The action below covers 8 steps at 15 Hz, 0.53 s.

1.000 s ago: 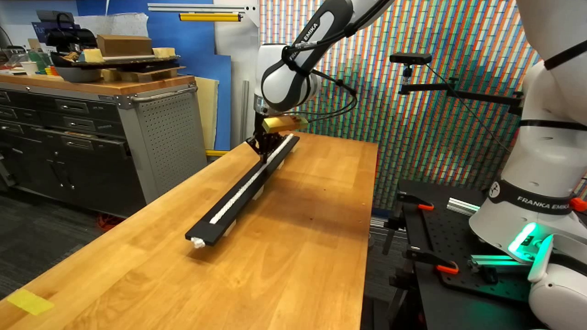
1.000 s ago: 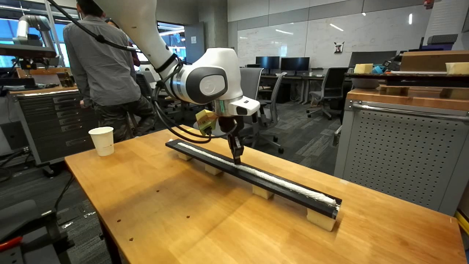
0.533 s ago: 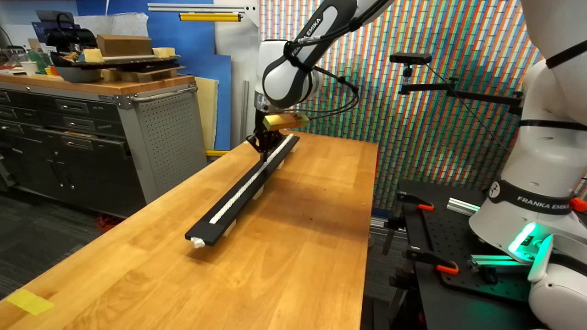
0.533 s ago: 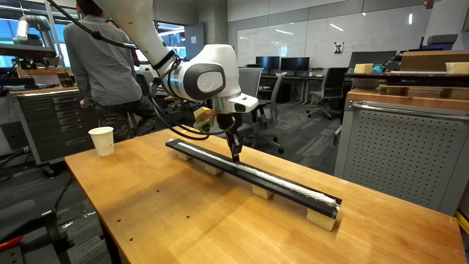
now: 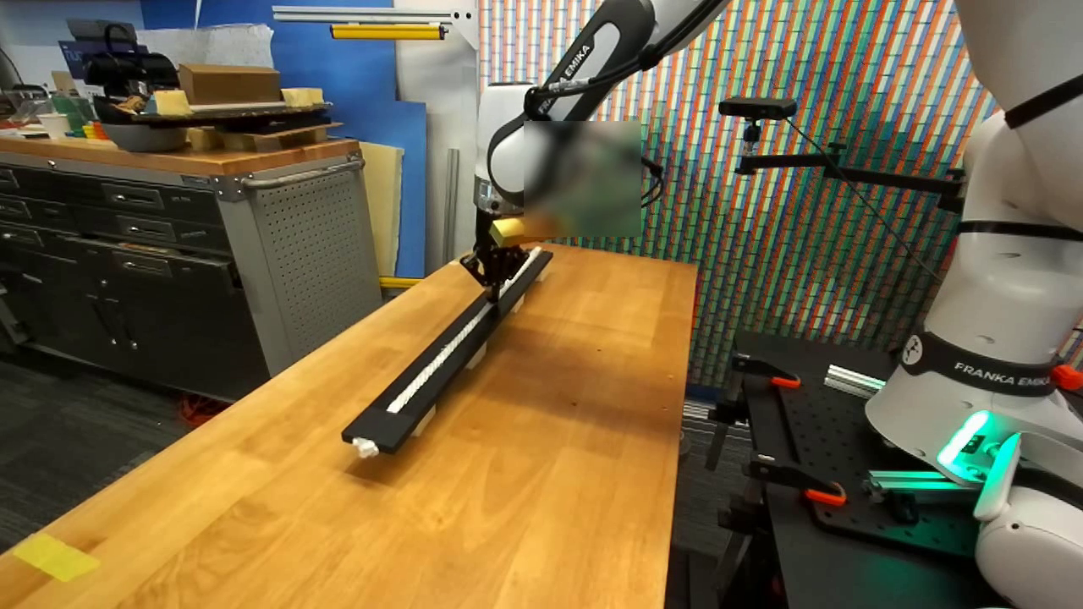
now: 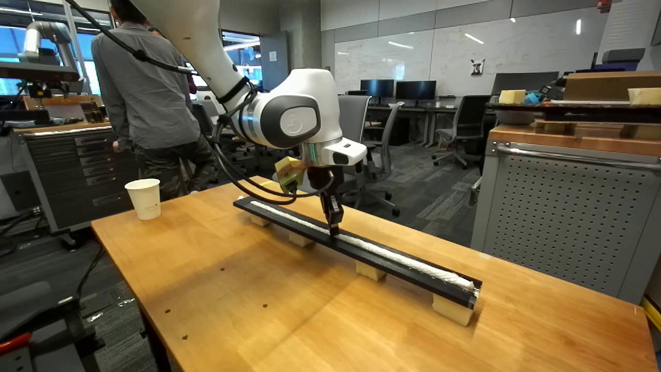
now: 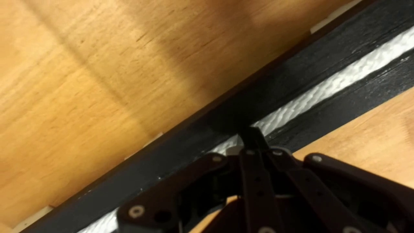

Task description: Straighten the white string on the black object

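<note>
The white string [image 5: 436, 372] lies along the top of the black object [image 6: 403, 272] and looks nearly straight in both exterior views. A white tuft [image 5: 365, 447] pokes out at the bar's near end. My gripper [image 6: 334, 232] points down over the middle of the bar, its tips at the string. Seen from the wrist, the fingertips of the gripper [image 7: 254, 134] are together and cross the string [image 7: 326, 89], hiding a short stretch of it. No string shows between the fingers. Whether the tips press on it, I cannot tell.
Several pale wooden blocks [image 6: 452, 309] hold the bar above the wooden table [image 6: 248, 336]. A paper cup [image 6: 144, 199] stands near a table corner, and yellow tape [image 5: 56, 556] sticks near another. A tool cabinet [image 5: 305, 245] stands beyond the table's edge.
Half a second ago the gripper had risen slightly; now it has come back down, with its tips a little further across the string. The string shows no clear change.
</note>
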Motion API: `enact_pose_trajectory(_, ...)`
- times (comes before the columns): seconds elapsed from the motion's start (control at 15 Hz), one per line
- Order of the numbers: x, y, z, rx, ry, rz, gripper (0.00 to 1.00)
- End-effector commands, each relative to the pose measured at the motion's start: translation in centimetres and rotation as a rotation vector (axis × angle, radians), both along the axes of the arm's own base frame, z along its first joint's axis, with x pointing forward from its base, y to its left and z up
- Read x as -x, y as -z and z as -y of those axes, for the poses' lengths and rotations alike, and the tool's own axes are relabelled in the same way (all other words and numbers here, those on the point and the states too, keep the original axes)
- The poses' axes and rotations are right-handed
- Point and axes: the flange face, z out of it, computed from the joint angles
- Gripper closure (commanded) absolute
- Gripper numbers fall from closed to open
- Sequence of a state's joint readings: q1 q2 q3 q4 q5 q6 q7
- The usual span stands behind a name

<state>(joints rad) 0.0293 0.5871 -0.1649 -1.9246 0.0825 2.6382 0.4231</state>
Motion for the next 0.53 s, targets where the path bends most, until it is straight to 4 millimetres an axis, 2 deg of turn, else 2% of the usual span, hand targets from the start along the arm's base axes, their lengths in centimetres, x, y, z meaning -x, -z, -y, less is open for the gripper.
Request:
enact_pose_trajectory(0.0,-1.2,0.8,1.1,0.008,0.008,-0.01,1.0)
enact_pose_trajectory(0.2,-1.6,1.1,1.5,0.012,0.019,-0.026,1.0)
enact_pose_trajectory(0.47,-1.0,-0.2,2.0,0.02,0.025,-0.003,1.0)
